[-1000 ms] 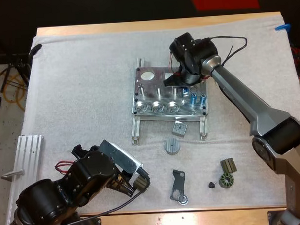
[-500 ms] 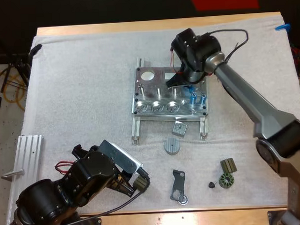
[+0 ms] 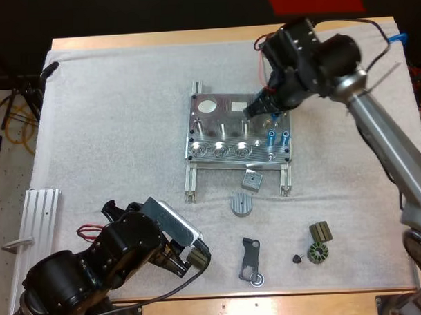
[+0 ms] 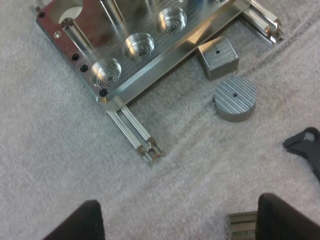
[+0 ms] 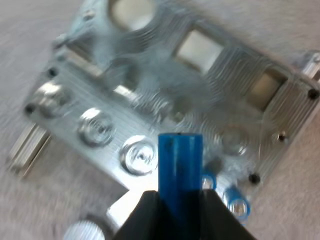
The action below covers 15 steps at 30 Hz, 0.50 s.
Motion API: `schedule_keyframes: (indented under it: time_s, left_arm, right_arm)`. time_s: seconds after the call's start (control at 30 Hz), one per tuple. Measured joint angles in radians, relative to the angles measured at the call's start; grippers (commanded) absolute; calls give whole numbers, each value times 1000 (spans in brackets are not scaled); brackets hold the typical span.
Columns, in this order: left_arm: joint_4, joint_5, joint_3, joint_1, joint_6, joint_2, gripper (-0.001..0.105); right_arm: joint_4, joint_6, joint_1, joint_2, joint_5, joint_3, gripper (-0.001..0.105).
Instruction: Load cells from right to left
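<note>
Reaching in from the right with the right gripper (image 3: 259,110), angling it down over the far right part of the metal fixture (image 3: 211,123). Pinching a blue cylinder (image 5: 180,167) from both sides, setting its long axis in line with the fingers, free end pointing out at the fixture. Noting two seated cylinders (image 3: 270,136) upright at the fixture's near right corner. Holding the left gripper (image 4: 185,225) high over the near left of the mat (image 3: 113,133), fingers spread, gripping nothing.

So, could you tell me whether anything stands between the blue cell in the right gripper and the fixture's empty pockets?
Nothing visible does. The right gripper holds the blue cell above the fixture, and the round pockets beside the two loaded cells lie open and bare.
</note>
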Motion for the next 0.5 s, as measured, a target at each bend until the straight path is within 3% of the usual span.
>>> schedule_keyframes:
  time_s: [0.2,0.5]
  left_arm:
    - [0,-1,0,0,55,0,63]
    - [0,-1,0,0,151,0,63]
  right_arm:
    - [24,-66,51,-83,-6,63,0]
    - [33,-141,201,-114,-6,297,0]
